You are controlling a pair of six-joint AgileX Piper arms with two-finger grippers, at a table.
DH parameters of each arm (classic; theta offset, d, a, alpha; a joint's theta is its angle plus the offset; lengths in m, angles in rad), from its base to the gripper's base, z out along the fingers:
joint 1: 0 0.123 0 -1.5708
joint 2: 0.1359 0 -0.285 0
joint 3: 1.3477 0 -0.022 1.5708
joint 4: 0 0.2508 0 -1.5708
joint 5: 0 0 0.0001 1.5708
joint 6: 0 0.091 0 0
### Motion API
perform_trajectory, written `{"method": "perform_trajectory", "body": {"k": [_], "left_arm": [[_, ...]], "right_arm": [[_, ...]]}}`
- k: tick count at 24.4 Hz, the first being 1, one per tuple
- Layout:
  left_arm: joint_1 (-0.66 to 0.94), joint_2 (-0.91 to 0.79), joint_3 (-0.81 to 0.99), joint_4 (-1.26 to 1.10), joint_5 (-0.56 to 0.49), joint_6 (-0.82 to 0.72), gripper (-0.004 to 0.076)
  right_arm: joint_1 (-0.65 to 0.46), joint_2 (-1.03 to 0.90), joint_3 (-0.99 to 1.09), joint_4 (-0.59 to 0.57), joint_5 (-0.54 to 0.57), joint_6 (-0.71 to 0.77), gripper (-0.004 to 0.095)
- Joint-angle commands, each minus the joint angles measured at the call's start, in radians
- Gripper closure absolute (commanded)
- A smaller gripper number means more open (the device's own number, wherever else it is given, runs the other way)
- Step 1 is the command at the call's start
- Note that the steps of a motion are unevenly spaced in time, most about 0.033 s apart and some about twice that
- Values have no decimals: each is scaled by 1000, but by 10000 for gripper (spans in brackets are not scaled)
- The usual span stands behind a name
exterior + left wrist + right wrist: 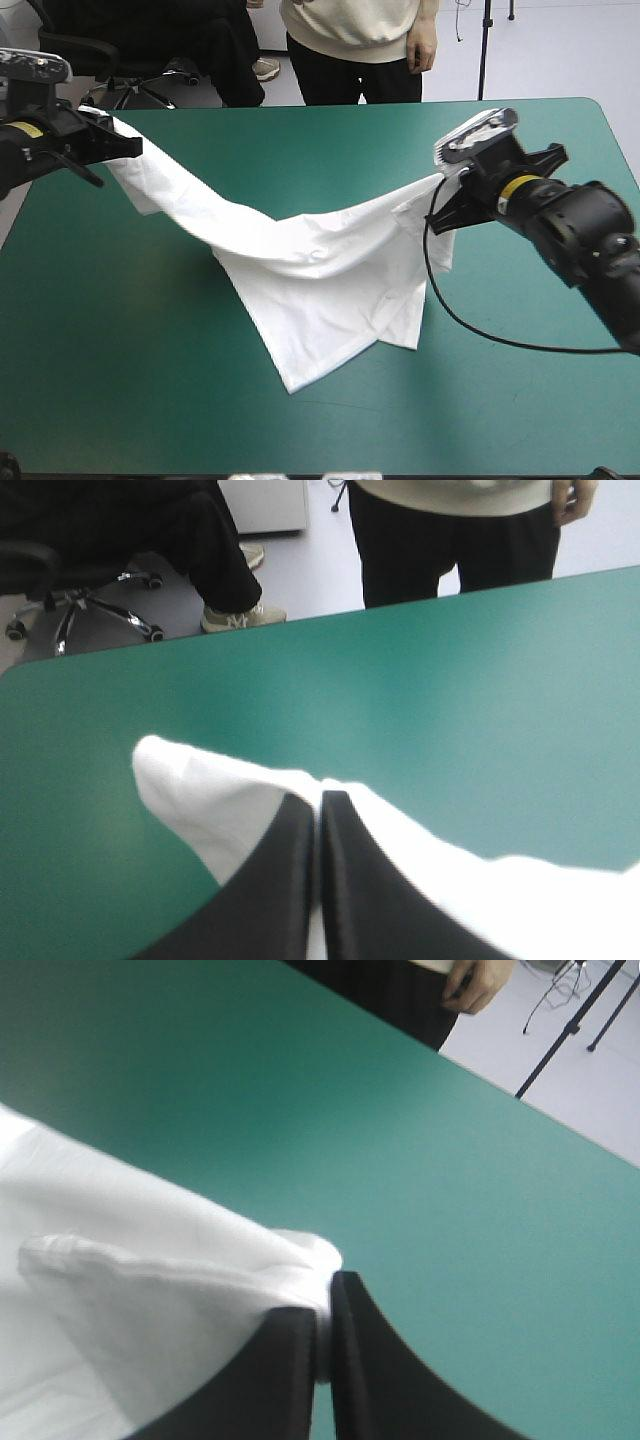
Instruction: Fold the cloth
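Left tool (133,148) and right tool (443,192) each clamp a corner of the cloth, holding it raised and stretched between them while its lower half lies on the worktop's (110,350) middle, likely to spread it flat for folding.

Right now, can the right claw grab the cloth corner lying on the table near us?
Probably not yet: the right claw is shut on the cloth, holding it up. Nothing blocks the low corner, but it must let go first.
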Motion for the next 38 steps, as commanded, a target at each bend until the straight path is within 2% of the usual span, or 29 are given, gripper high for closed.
{"method": "perform_trajectory", "body": {"k": [1, 4, 7, 10, 13, 14, 15, 16, 17, 19, 20, 21, 25, 28, 32, 34, 38], "left_arm": [[-4, 83, 14, -42, -201, 5, 741], [-4, 204, 12, -113, -353, 10, 741], [-4, 280, 2, -176, -412, 66, 741], [-5, 383, 0, -280, -480, 140, 741], [-5, 463, 0, -336, -492, 185, 710], [-5, 486, 0, -349, -492, 192, 666], [-5, 516, 0, -375, -488, 198, 562], [-5, 526, 0, -393, -483, 211, 505], [-5, 543, 0, -425, -473, 245, 374], [-5, 555, -2, -476, -450, 271, 177], [-5, 553, -9, -476, -428, 269, 146], [-5, 544, -20, -474, -377, 269, 153], [-5, 480, -42, -464, -265, 283, 196], [-5, 402, -42, -453, -134, 324, 228], [-5, 301, -27, -419, 45, 290, 267], [-11, 250, -1, -421, 87, 281, 276], [-83, 135, 89, -446, 101, 319, 278]], "right_arm": [[-55, 78, 36, -58, -248, 52, 912], [-149, 182, 36, -59, -432, 79, 912], [-223, 259, 19, -33, -538, 79, 912], [-296, 382, -52, -6, -557, 69, 920], [-330, 469, -128, -6, -552, 65, 892], [-334, 492, -153, -8, -552, 65, 861], [-340, 520, -184, -3, -550, 65, 783], [-341, 532, -196, -5, -546, 56, 733], [-345, 545, -211, -3, -544, 44, 632], [-355, 547, -225, -3, -544, 19, 447], [-362, 547, -237, -3, -536, 19, 386], [-376, 544, -259, -3, -503, 23, 342], [-394, 509, -310, 39, -396, 15, 340], [-396, 445, -310, 83, -345, -26, 341], [-396, 355, -310, 163, -243, -84, 341], [-396, 307, -303, 196, -203, -99, 341], [-396, 180, -257, 276, -170, -145, 372]]}}
